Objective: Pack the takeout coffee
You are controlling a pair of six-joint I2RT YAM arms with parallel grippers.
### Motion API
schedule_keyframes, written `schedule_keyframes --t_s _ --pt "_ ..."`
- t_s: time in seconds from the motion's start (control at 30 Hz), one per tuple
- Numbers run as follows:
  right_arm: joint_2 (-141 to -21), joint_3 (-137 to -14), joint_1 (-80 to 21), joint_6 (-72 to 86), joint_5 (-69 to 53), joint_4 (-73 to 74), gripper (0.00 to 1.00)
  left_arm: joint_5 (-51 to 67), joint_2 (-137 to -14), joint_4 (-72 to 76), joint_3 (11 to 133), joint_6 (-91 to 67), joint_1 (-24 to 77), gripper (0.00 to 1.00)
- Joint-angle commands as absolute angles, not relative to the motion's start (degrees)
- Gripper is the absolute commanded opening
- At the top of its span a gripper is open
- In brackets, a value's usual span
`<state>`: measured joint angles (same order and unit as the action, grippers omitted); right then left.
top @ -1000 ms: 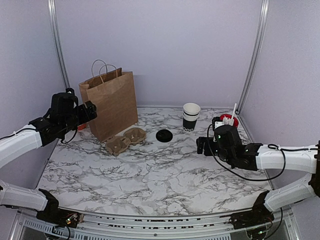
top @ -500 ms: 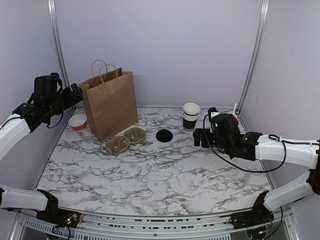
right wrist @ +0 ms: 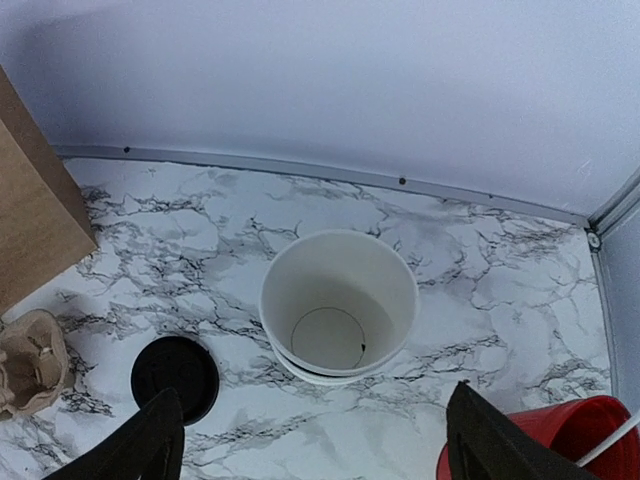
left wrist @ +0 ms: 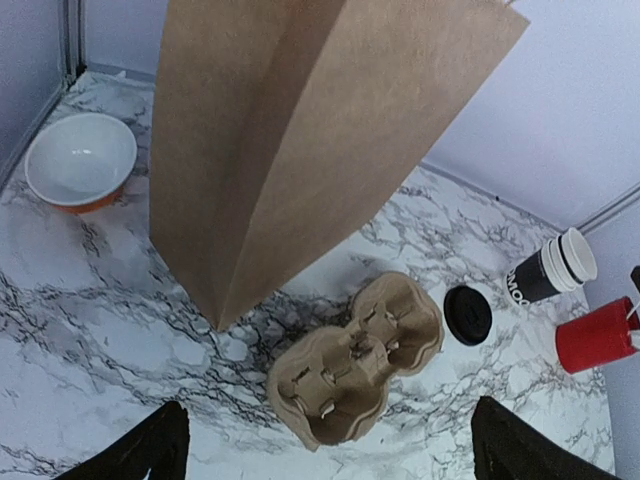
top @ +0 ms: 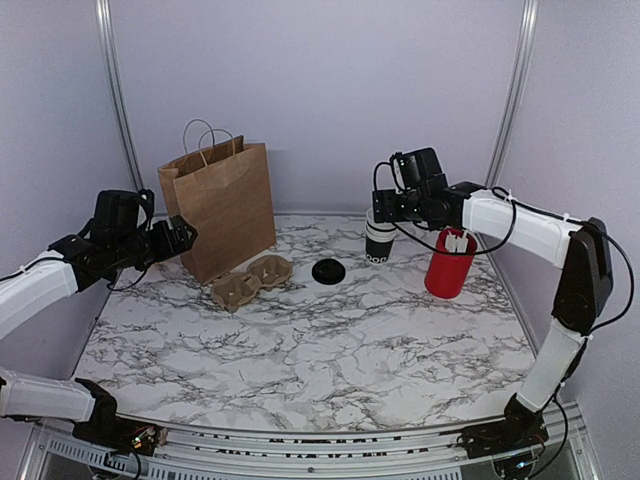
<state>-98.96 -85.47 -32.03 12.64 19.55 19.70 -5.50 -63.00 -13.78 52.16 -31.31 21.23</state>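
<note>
A nested stack of black paper cups with white rims [top: 380, 236] stands at the back right; it also shows in the left wrist view [left wrist: 545, 275] and from above in the right wrist view [right wrist: 338, 310]. No single lidded cup shows. A round black lid [top: 328, 270] lies loose on the table left of the stack, also seen in the wrist views [left wrist: 467, 314] [right wrist: 175, 375]. My right gripper [top: 386, 206] hovers open and empty above the stack [right wrist: 312, 392]. My left gripper [top: 181, 235] is open and empty, raised beside the paper bag and above the cup carrier [left wrist: 328, 405].
A brown paper bag [top: 220, 205] stands upright at the back left. A cardboard two-cup carrier [top: 252, 280] lies in front of it. A red cup of white sticks [top: 448, 262] stands right of the stack. A white and orange bowl [left wrist: 80, 160] sits left of the bag.
My right gripper rose and swung back from low beside the red cup to above the cup stack, uncovering the red cup. My left gripper rose left, then came back down toward the bag.
</note>
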Motion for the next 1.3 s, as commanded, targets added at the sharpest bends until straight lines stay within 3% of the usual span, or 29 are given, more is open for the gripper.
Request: schedule_keyframes --t_s 0.0,0.23,0.47,1.27 --pt "-105.45 -94.28 -32.09 9.01 15.96 26.14 0.85 -0.06 -63.43 -9.19 46.73 -33.27 22.81 0.99" --pt "-117.57 -108.91 -31.57 7.90 17.62 32.69 0.66 0.62 -64.17 -7.82 45.43 -31.12 23.06 0.99" --pt "-122.15 -115.02 -31.37 8.67 18.12 36.73 0.49 1.10 -63.66 -7.65 45.38 -30.26 22.96 0.99" --pt "-126.37 -118.02 -30.28 7.73 16.75 37.30 0.25 4.52 -63.16 -6.08 45.51 -30.75 22.86 0.99"
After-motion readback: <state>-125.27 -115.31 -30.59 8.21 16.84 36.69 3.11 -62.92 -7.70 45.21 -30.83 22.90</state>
